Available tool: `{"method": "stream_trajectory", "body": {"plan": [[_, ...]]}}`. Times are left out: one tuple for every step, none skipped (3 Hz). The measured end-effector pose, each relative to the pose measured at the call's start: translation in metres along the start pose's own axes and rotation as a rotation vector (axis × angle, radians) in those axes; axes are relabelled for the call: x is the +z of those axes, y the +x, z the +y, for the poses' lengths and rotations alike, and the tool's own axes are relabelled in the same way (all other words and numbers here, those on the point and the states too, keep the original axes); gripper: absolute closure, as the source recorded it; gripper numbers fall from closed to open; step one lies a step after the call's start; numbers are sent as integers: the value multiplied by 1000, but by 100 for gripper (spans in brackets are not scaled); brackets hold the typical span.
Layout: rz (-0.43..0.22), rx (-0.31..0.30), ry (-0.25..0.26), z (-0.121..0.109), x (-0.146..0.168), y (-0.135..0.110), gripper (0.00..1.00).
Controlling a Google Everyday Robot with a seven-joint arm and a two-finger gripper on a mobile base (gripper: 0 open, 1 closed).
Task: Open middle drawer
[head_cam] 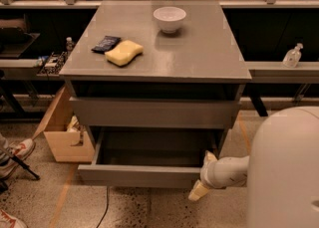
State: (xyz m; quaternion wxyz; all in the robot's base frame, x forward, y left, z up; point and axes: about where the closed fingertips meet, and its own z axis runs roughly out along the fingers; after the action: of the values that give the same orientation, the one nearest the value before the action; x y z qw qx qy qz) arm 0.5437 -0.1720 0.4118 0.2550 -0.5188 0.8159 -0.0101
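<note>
While the middle drawer [139, 175] stands pulled well out of the grey bench [199, 57], its bare interior showing, the end effector [203, 174] sits at the right end of its front panel. It is open, not clenched on the panel. Just above and left of the end effector is the top drawer front [154, 112]. Farther above, on the bench top, lie a white bowl [169, 19], a yellow sponge [123, 53] and a dark packet [105, 44], its print too small to read. Far to its left stands a cardboard box [62, 135].
</note>
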Motion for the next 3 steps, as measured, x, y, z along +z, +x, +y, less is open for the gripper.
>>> {"method": "stream_trajectory", "body": {"plan": [[21,-40,-24,9,4,-5,18],[-8,-59,-55,14,3,-9,49],[-48,-26,-73,17,-6,-1,72]]}}
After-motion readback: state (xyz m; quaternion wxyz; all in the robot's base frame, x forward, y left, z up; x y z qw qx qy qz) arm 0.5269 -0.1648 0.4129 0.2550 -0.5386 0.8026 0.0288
